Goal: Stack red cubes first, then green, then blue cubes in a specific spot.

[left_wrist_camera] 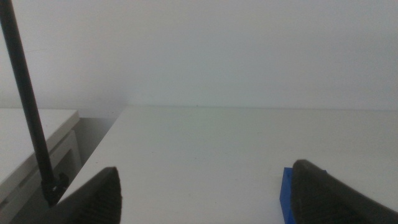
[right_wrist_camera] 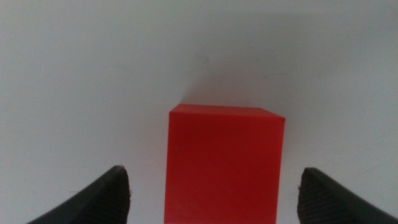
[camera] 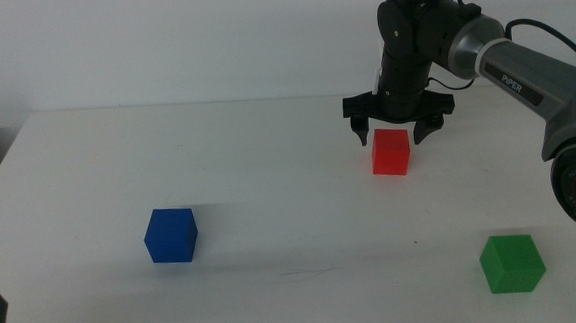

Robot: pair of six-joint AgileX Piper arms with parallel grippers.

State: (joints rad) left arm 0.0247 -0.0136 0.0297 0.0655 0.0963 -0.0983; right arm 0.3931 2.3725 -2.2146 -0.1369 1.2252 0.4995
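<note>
Right gripper [camera: 393,130] poised just above red cube [camera: 391,152] at table's far right, jaws spread wide to straddle it. Blue cube [camera: 170,236] near left, green cube [camera: 512,263] near right. Left gripper [left_wrist_camera: 205,193] waiting, jaws apart.

White counter [camera: 266,133] filling most of frame; plain white wall [camera: 160,39] running across top; light cabinet [left_wrist_camera: 31,149] showing lower left.
</note>
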